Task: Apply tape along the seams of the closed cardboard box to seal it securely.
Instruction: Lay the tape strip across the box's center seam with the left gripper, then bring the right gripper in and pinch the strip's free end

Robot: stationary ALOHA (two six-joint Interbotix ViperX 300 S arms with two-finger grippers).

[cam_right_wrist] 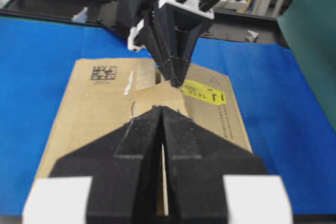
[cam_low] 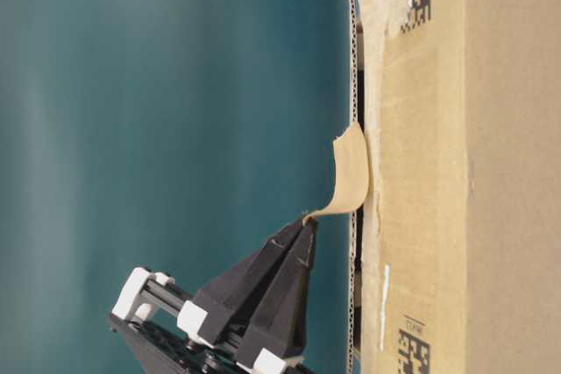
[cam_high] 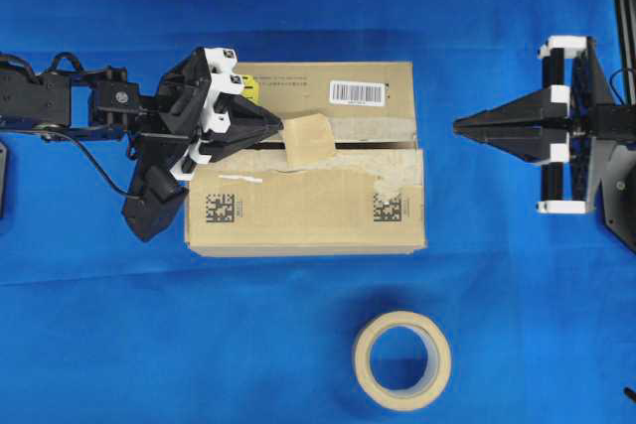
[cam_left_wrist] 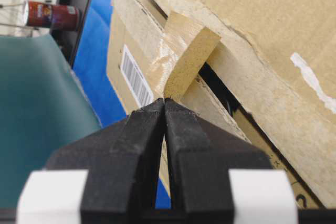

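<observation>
Your left gripper (cam_high: pixel 280 128) is pinching one end of the tape (cam_high: pixel 309 140), whose far end is touching the box (cam_high: pixel 298 220) over the seam (cam_high: pixel 343 145). Next: lower and press flat. Your right gripper (cam_high: pixel 459 126) is waiting clenched, empty.

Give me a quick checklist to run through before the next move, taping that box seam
1. Left pincer shut on the tape: ok, it pinches one end.
2. Tape over the seam: ok, it spans the gap between the two flaps.
3. Tape pressed flat: not ok, the table-level view shows it curling away from the cardboard box.
4. Right pincer free: ok, shut, holding nothing, off the box's right edge.
5. Tape roll out of the way: ok, on the blue cloth in front of the box.
6. Far end of the tape stuck down: cannot tell.
</observation>
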